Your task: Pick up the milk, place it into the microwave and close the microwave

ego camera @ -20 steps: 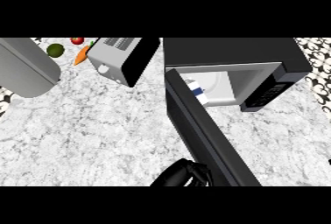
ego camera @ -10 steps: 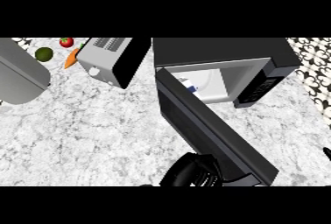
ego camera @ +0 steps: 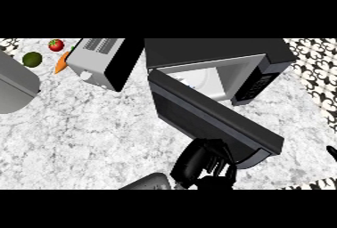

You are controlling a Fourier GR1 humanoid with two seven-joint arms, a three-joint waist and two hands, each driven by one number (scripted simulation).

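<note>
Milk (ego camera: 191, 82) is already inside the microwave (ego camera: 217, 55): only a small white bit w/ blue shows at the cavity's back left, just over the top edge of the door (ego camera: 214, 120), rest hidden. Judging by look, a light carton, walls prob. give a little if squeezed, smooth sides; take it round the body, not the top. No need to regrip now tho.

Door stands swung out toward the robot, part open, wide gap at the hinge-far end. Left hand (ego camera: 197, 162) sits against the door's outer face near its lower free edge, fingers curled, holding nothing, looks like pushing. Door is stiff, hinged; push near the free edge for best leverage.

Right hand: only a dark sliver at the right edge (ego camera: 331, 152), can't tell its state.
</note>
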